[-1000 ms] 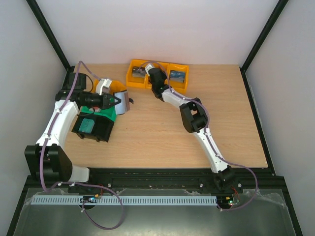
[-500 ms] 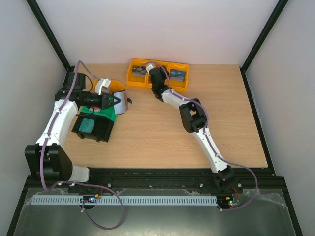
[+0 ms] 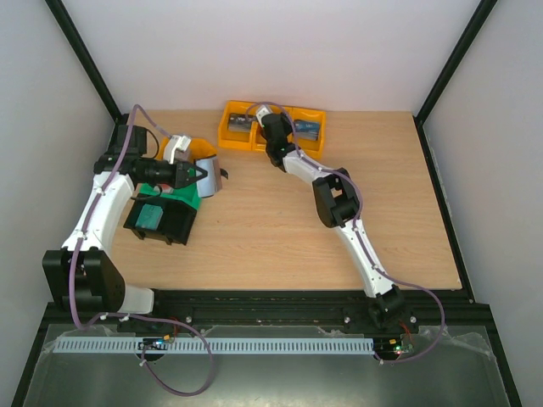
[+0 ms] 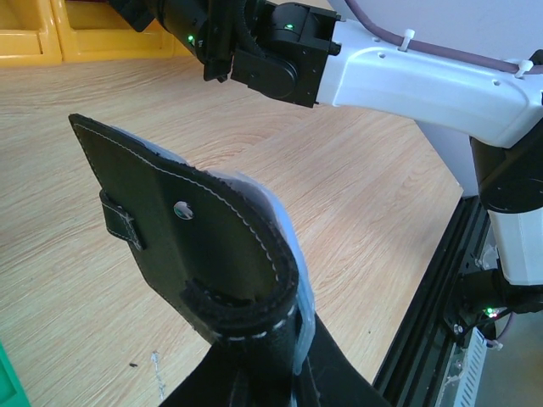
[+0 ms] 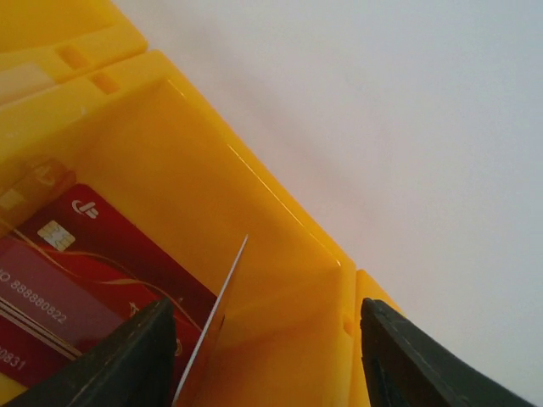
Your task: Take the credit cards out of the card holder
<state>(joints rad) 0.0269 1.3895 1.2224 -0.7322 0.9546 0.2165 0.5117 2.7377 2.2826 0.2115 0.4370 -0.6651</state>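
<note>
Top camera looks down on table [image 3: 254, 229]; wrist cameras sit close — all show yellow bin [image 3: 236, 144] [image 4: 34, 34] [image 5: 195, 153].

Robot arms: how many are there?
2. The left arm, on the left, holds the black card holder; the right arm reaches to the yellow bin at the back.

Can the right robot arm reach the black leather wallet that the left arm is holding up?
Probably yes. The black leather card holder sticks out of the shut left gripper toward the table's middle. Only bare wooden tabletop lies between it and the open right gripper over the yellow plastic bin.
</note>
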